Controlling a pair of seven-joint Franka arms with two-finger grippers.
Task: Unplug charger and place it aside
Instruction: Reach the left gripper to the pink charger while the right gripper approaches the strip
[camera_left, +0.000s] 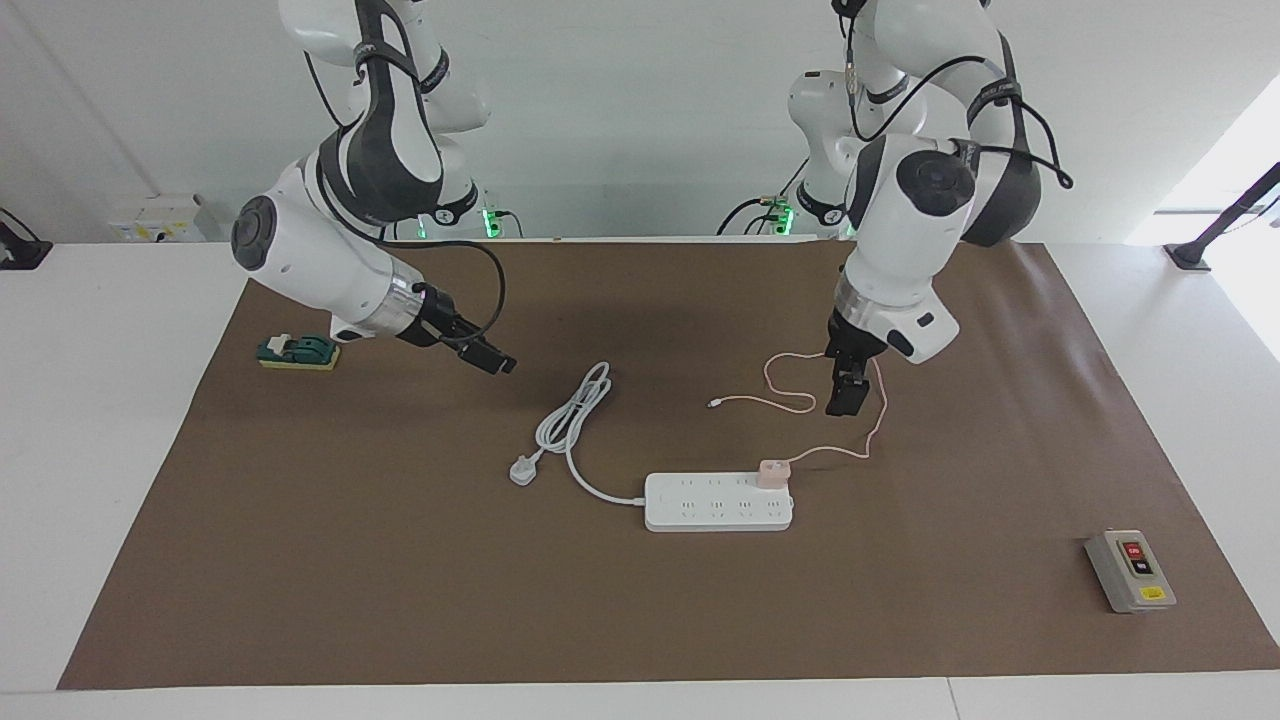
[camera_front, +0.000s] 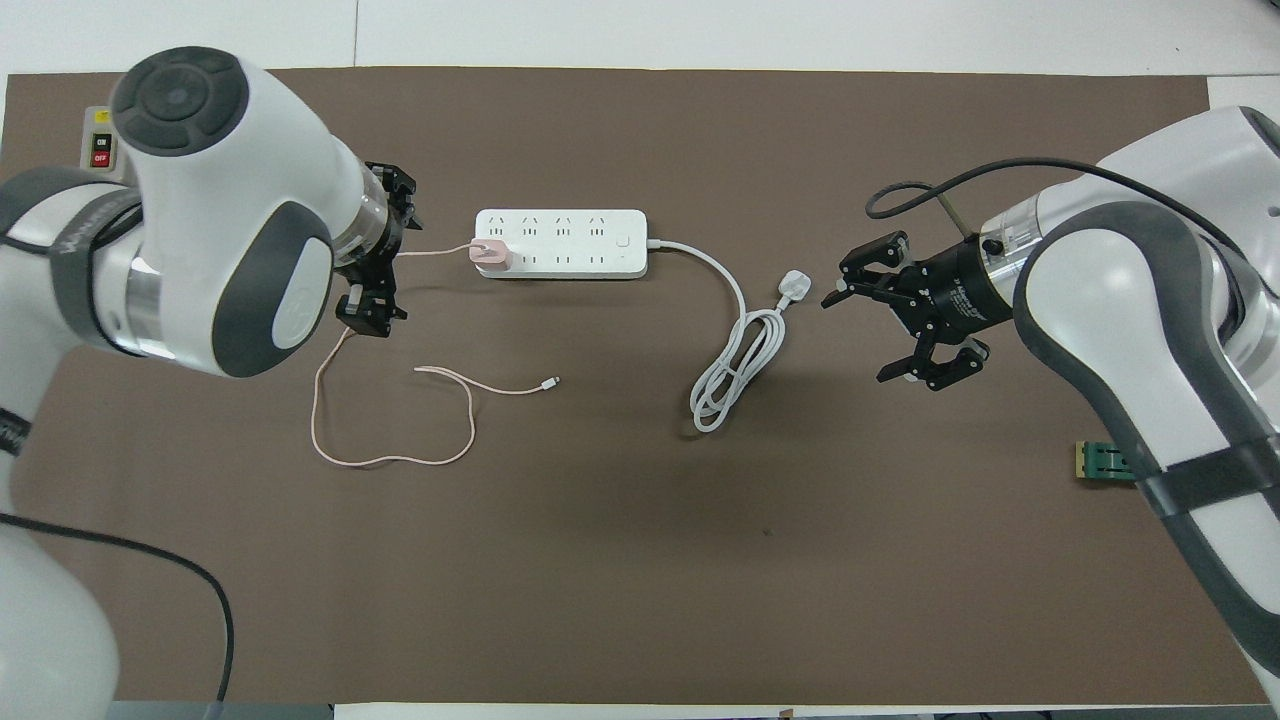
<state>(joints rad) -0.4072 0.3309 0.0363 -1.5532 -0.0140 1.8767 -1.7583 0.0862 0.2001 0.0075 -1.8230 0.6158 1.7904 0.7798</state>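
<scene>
Nearest my arms, I see the loose loop of the charger's pink cable (camera_front: 390, 440) lying on the brown mat (camera_left: 640, 620), its free tip pointing toward the white cord (camera_front: 735, 370) coiled beside it. My left gripper (camera_left: 842, 392) hangs over that cable loop, clear of the mat, at the end of the power strip where the charger sits; the overhead view shows its fingers (camera_front: 362, 312) spread apart with nothing between them, which the facing view does not let me read. My right gripper (camera_front: 885, 322) is in the air over bare mat near the white three-pin plug (camera_front: 794, 287), fingers wide open and empty. In the facing view its arm is just beside the green block (camera_left: 297, 352) at the right arm's end of the bench; overhead, only a corner of that block shows. Farther out, the charger (camera_left: 774, 473) is seated in the power strip (camera_left: 718, 502), at the end toward the left arm. Past the strip the mat lies open up to its edge. The grey switch box (camera_left: 1130, 571) sits farthest out, at the left arm's end; overhead, my left arm hides part of it.
</scene>
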